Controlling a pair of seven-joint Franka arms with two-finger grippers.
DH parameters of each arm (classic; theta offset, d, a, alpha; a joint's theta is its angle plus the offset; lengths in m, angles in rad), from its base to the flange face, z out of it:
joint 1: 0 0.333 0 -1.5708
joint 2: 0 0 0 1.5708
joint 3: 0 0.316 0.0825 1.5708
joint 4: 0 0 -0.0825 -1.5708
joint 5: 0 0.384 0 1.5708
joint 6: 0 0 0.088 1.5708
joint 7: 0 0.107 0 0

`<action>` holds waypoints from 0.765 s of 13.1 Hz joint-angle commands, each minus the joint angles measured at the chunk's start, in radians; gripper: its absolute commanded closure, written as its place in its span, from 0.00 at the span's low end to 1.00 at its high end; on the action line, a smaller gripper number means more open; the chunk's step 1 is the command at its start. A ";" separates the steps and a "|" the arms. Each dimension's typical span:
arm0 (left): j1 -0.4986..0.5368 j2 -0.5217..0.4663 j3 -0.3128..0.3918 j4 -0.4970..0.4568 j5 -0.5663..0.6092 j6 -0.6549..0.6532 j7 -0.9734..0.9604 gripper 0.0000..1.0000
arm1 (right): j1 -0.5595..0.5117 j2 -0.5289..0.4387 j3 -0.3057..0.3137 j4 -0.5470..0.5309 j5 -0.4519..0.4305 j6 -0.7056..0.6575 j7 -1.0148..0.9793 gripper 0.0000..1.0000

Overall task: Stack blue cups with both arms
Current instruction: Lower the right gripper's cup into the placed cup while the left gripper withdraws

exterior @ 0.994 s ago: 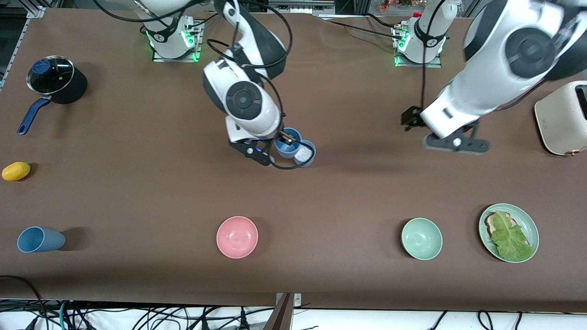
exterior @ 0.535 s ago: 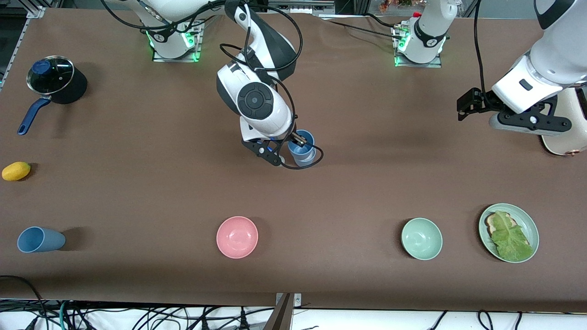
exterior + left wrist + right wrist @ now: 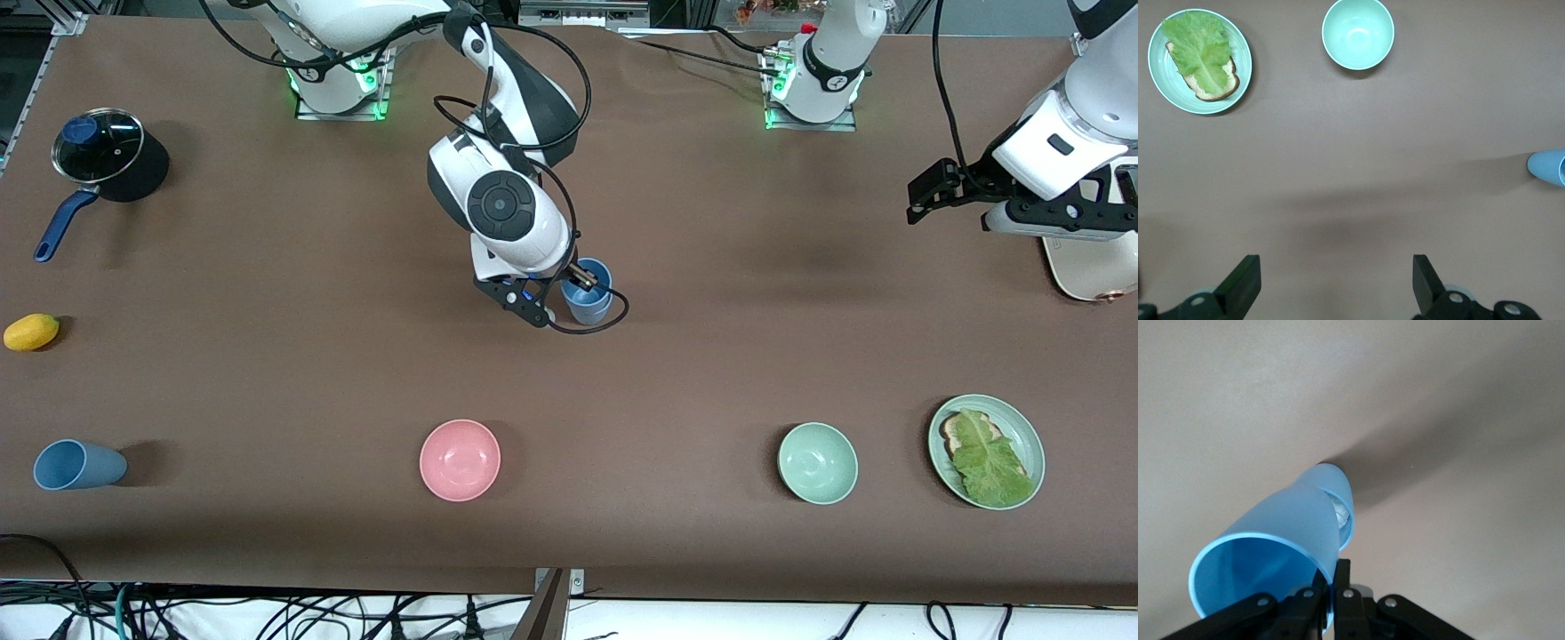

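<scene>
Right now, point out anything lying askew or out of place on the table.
One blue cup lies on its side near the table's front edge, at the right arm's end, apart from the stacked cups that the right end effector grips mid-table. Nothing else looks odd.

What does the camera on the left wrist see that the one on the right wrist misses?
Only the left wrist view shows the plate with toast and lettuce, the green bowl and the left gripper, open over bare table. Only the right wrist view shows the right gripper shut on the rim of the upper cup, which sits partly inside the lower cup. Both show the brown table; a blue cup's edge also shows in the left wrist view, though which cup is unclear.
</scene>
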 commanded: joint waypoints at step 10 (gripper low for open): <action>-0.002 0.001 -0.011 0.026 -0.022 -0.017 0.018 0.00 | 0.026 0.035 -0.009 0.031 0.018 0.022 0.022 1.00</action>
